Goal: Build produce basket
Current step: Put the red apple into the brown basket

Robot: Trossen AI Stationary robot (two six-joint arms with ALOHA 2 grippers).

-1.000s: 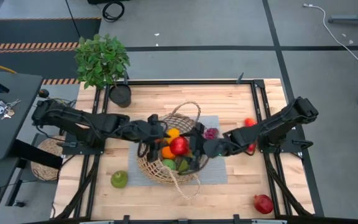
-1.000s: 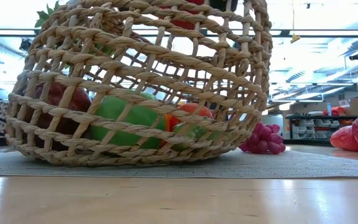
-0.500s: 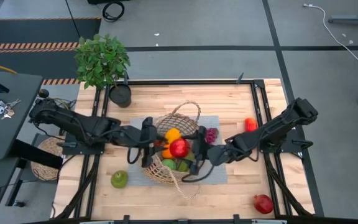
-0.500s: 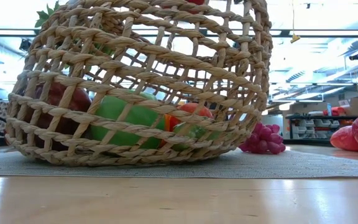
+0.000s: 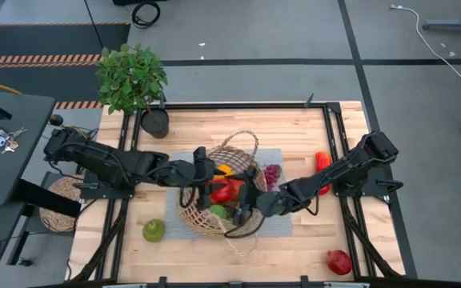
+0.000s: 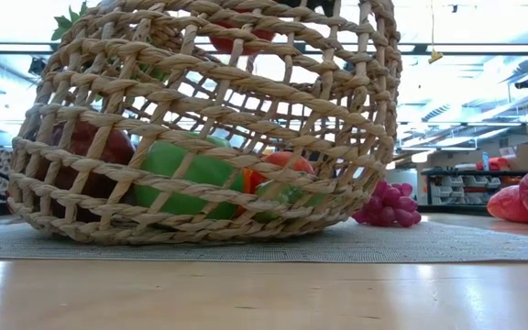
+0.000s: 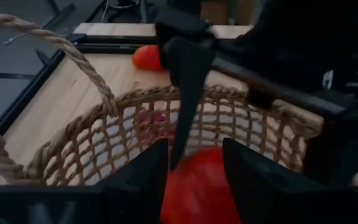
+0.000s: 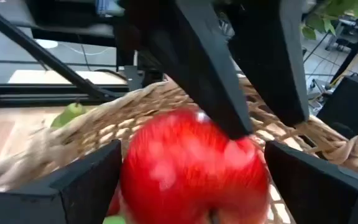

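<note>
A red apple [image 5: 224, 191] is being dropped into the basket [image 5: 202, 220] between the spread right hand [image 5: 246, 202] and partly open left hand [image 5: 205, 178], so backing off is probably needed next.

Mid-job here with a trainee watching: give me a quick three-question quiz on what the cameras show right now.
1. True or false: the right gripper has its fingers shut on the red apple.
2. Where do the purple grapes lie? A: inside the basket. B: on the grey mat beside the basket. C: on the floor.
3. Which fruit lies on the bare table on the left arm's side?

Key:
1. False. Its fingers stand open on either side of the apple; the left gripper holds it over the basket.
2. B.
3. The green pear.
</note>
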